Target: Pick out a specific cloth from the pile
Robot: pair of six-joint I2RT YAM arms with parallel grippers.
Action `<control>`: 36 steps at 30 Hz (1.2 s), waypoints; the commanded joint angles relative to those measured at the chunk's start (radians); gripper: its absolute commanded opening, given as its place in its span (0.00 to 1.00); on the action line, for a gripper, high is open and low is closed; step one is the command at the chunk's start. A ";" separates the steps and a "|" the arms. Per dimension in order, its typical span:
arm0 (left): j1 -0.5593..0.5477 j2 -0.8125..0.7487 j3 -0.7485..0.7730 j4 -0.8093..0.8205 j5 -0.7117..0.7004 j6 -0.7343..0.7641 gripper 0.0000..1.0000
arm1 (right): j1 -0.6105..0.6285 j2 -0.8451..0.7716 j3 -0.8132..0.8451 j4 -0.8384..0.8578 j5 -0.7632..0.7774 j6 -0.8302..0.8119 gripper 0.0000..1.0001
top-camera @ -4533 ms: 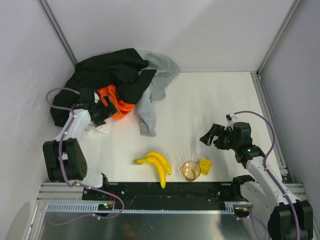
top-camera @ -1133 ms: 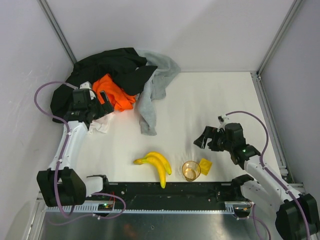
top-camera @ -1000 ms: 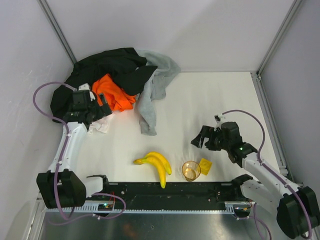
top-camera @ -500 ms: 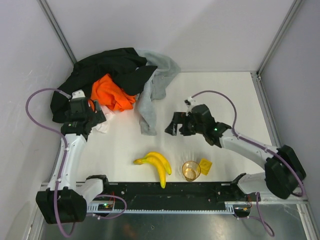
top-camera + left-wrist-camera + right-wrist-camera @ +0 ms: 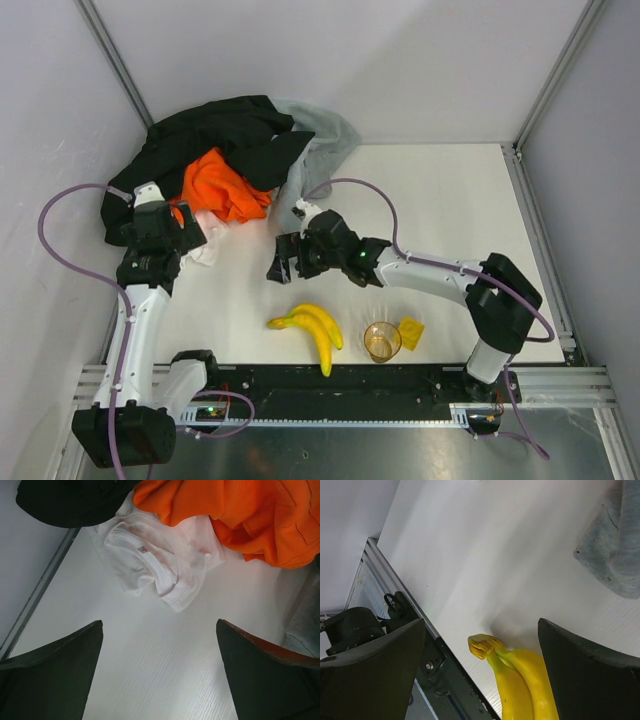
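While its jaws are standing wide and empty, the left gripper (image 5: pixel 159 625) is hovering over the bare counter (image 5: pixel 165 675), just short of the cloth (image 5: pixel 155 560). The cloth is lying crumpled in the upper middle of the wrist view, partly under the orange cloth (image 5: pixel 250 515) of the pile (image 5: pixel 240 140). The right gripper (image 5: pixel 481 622), equally wide, is hanging mid-frame near the bananas (image 5: pixel 520 685).

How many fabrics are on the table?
4: black garment in the far-left corner, orange cloth against its near side, grey cloth to their right, white cloth nearest, tucked under the orange. More may be hidden underneath.
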 commanded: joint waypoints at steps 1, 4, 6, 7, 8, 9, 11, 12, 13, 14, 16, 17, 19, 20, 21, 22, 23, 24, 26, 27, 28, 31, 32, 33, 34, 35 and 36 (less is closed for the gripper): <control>0.006 -0.012 0.000 0.036 0.052 0.021 1.00 | 0.000 0.031 0.064 0.015 0.026 -0.011 0.99; 0.007 -0.027 -0.004 0.044 0.084 0.022 1.00 | -0.003 0.055 0.081 0.021 0.014 -0.005 0.99; 0.006 -0.040 -0.007 0.049 0.100 0.023 1.00 | -0.005 0.081 0.101 0.023 -0.005 0.003 0.99; 0.005 -0.047 -0.010 0.052 0.106 0.023 1.00 | -0.004 0.099 0.117 0.024 -0.015 0.009 0.99; 0.005 -0.054 -0.012 0.055 0.111 0.023 1.00 | -0.004 0.117 0.132 0.024 -0.030 0.015 0.99; 0.005 -0.060 -0.012 0.057 0.115 0.023 1.00 | -0.004 0.140 0.154 0.039 -0.045 0.020 0.99; 0.004 -0.077 -0.014 0.063 0.130 0.023 1.00 | -0.002 0.198 0.212 0.039 -0.079 0.029 0.98; 0.005 -0.085 -0.016 0.067 0.139 0.023 1.00 | -0.001 0.232 0.250 0.023 -0.100 0.031 0.98; 0.005 -0.093 -0.018 0.071 0.148 0.023 1.00 | 0.000 0.262 0.283 0.010 -0.114 0.033 0.97; 0.005 -0.101 -0.020 0.075 0.157 0.023 1.00 | 0.003 0.297 0.327 -0.008 -0.132 0.034 0.96; 0.004 -0.110 -0.023 0.080 0.166 0.024 1.00 | 0.010 0.367 0.422 -0.045 -0.160 0.032 0.95; 0.003 -0.113 -0.023 0.082 0.168 0.024 1.00 | 0.013 0.396 0.463 -0.059 -0.175 0.031 0.95; 0.004 -0.118 -0.022 0.085 0.168 0.024 1.00 | 0.021 0.473 0.563 -0.081 -0.198 0.036 0.95; 0.003 -0.122 -0.022 0.086 0.167 0.023 1.00 | 0.023 0.502 0.598 -0.086 -0.208 0.045 0.95; 0.003 -0.125 -0.022 0.087 0.166 0.021 1.00 | 0.024 0.535 0.637 -0.087 -0.220 0.053 0.95; 0.003 -0.131 -0.022 0.088 0.164 0.021 1.00 | 0.024 0.560 0.664 -0.086 -0.229 0.065 0.95; 0.002 -0.136 -0.024 0.088 0.164 0.020 1.00 | 0.024 0.590 0.696 -0.082 -0.240 0.075 0.95; 0.002 -0.140 -0.025 0.089 0.164 0.021 1.00 | 0.025 0.614 0.721 -0.078 -0.249 0.089 0.94; -0.001 -0.149 -0.024 0.090 0.162 0.024 1.00 | 0.025 0.662 0.769 -0.062 -0.269 0.118 0.93; -0.002 -0.152 -0.025 0.090 0.162 0.025 1.00 | 0.025 0.686 0.791 -0.050 -0.280 0.134 0.92; -0.005 -0.155 -0.025 0.092 0.163 0.026 1.00 | 0.026 0.706 0.809 -0.039 -0.288 0.156 0.92; -0.008 -0.156 -0.026 0.093 0.167 0.029 1.00 | 0.028 0.771 0.865 -0.011 -0.302 0.206 0.90; -0.010 -0.157 -0.026 0.094 0.168 0.030 1.00 | 0.028 0.788 0.881 -0.005 -0.301 0.222 0.90; -0.010 -0.156 -0.026 0.094 0.170 0.031 1.00 | 0.029 0.809 0.900 0.000 -0.300 0.234 0.90; -0.011 -0.157 -0.026 0.094 0.174 0.032 1.00 | 0.030 0.826 0.916 0.004 -0.297 0.249 0.90; -0.011 -0.158 -0.027 0.095 0.177 0.032 1.00 | 0.030 0.845 0.934 0.010 -0.294 0.263 0.89; -0.012 -0.158 -0.027 0.096 0.180 0.033 1.00 | 0.029 0.860 0.949 0.013 -0.290 0.273 0.89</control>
